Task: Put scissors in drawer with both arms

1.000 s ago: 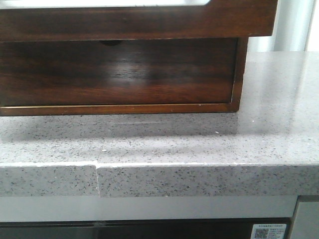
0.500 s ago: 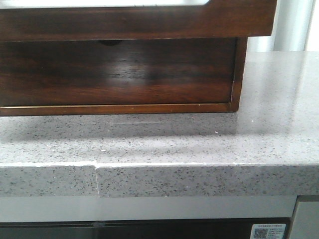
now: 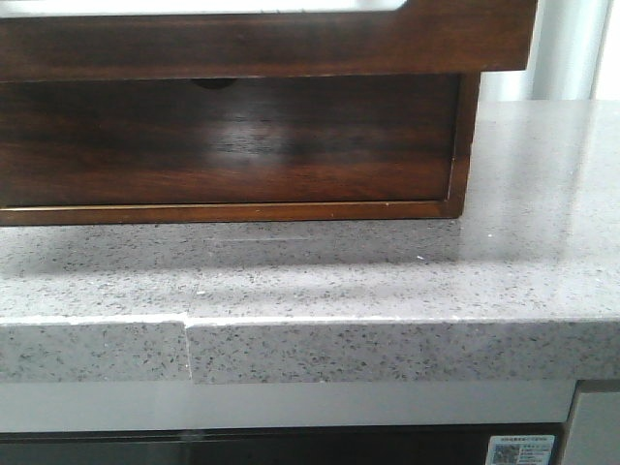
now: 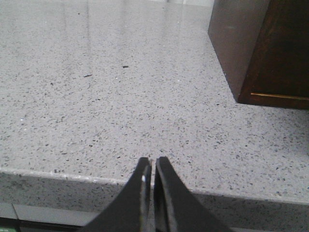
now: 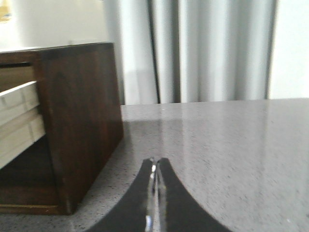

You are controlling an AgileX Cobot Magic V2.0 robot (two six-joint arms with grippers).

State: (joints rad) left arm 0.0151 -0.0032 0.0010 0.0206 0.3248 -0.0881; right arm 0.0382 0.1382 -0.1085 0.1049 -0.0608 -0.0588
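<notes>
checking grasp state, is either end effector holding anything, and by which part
Nothing is held: the left end effector and right end effector are both shut and empty.

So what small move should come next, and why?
Perhaps move the right end effector toward the drawer front to push it in: it stands pulled out, no scissors show on the countertop, and this and the left end effector are shut, empty.

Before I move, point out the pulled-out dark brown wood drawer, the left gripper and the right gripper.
Pulled-out dark brown wood drawer [image 3: 262, 44]: front view, its glossy front panel.
Left gripper [image 4: 150, 166]: left wrist view, between the shut fingertips.
Right gripper [image 5: 155, 165]: right wrist view, between the shut fingertips.
</notes>
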